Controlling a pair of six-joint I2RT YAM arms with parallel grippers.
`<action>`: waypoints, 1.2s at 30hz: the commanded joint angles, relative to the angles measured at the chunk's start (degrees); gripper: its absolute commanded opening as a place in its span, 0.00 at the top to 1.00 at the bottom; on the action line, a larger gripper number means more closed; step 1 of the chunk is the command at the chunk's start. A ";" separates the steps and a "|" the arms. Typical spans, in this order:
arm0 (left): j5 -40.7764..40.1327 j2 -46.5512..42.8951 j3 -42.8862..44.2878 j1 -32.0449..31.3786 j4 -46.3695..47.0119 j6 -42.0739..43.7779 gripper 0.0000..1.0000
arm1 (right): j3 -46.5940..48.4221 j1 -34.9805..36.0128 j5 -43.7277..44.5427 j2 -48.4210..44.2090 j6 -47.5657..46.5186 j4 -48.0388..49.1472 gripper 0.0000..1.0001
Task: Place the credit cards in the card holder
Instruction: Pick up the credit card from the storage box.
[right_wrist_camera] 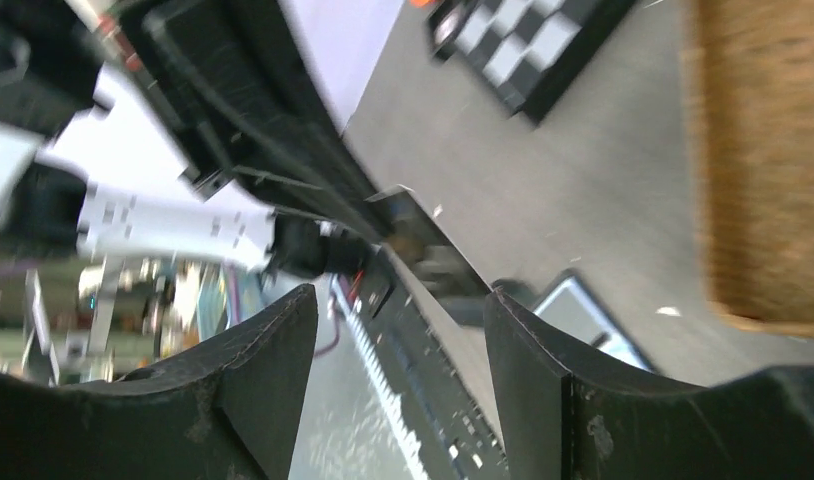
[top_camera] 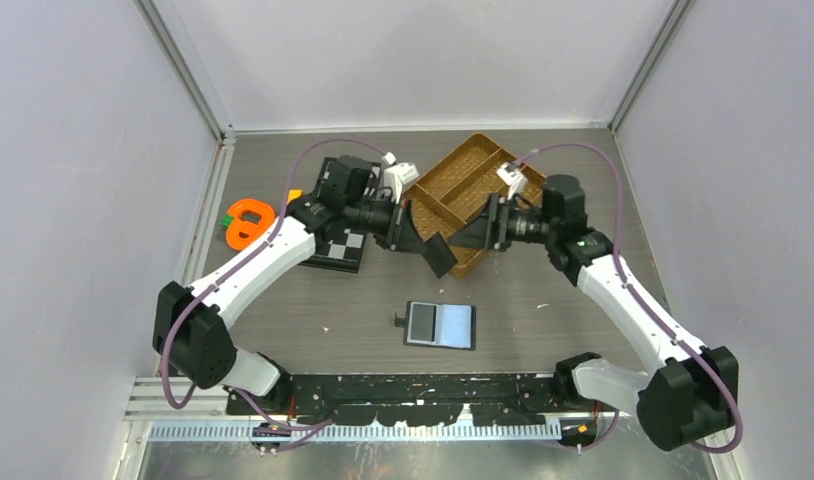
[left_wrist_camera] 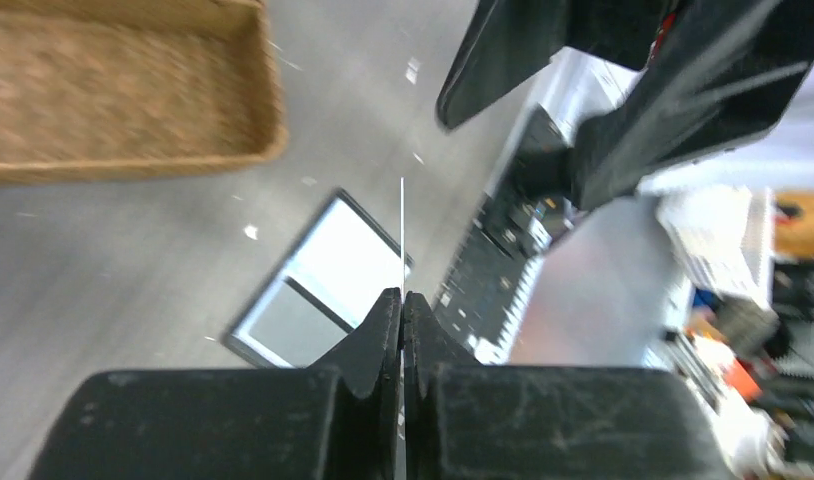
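My left gripper [left_wrist_camera: 403,300] pinches a credit card [top_camera: 441,257]. The card holder [top_camera: 441,325] lies nearer, lengthwise left-right. My right gripper [right_wrist_camera: 398,340] gapes empty.

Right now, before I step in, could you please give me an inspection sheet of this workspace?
Surface: grey wood-grain table, a few white specks.
Job's things: card holder lies open and flat near the arm bases; one dark card is held above the table; no other cards seen.
Clutter: woven tray; chessboard partly under the left arm; orange object at the left edge.
Grippers: left gripper shut on the card, which its camera shows edge-on; right gripper open and empty, facing the left one.
Cables: purple cables loop along each arm.
Surroundings: plain pale walls on three sides; a cluttered room beyond the open front.
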 commanded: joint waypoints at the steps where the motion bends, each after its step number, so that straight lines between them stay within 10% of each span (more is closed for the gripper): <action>1: 20.03 -4.76 -3.36 0.87 2.32 -0.97 1.00 | 4.60 8.58 -4.05 -0.26 -4.69 -1.48 0.33; 12: 27.62 -8.60 -7.36 2.01 10.45 -6.25 1.00 | 6.82 15.59 0.78 -0.76 -10.96 -11.49 0.41; 19: 24.73 -8.89 -7.99 2.27 11.01 -6.84 0.98 | 5.74 16.10 -2.16 -2.41 -7.56 -7.65 0.89; 21: 23.48 -9.08 -9.20 2.28 13.66 -8.96 0.80 | 5.09 16.09 -1.33 -3.58 -6.28 -6.00 0.99; 26: 22.04 -10.45 -16.02 2.38 30.70 -19.86 0.38 | 0.22 16.05 5.62 -9.61 0.24 5.65 0.99; 36: 21.37 -8.72 -25.78 1.65 60.91 -40.79 0.50 | -2.38 16.10 9.16 -11.51 4.97 14.55 1.00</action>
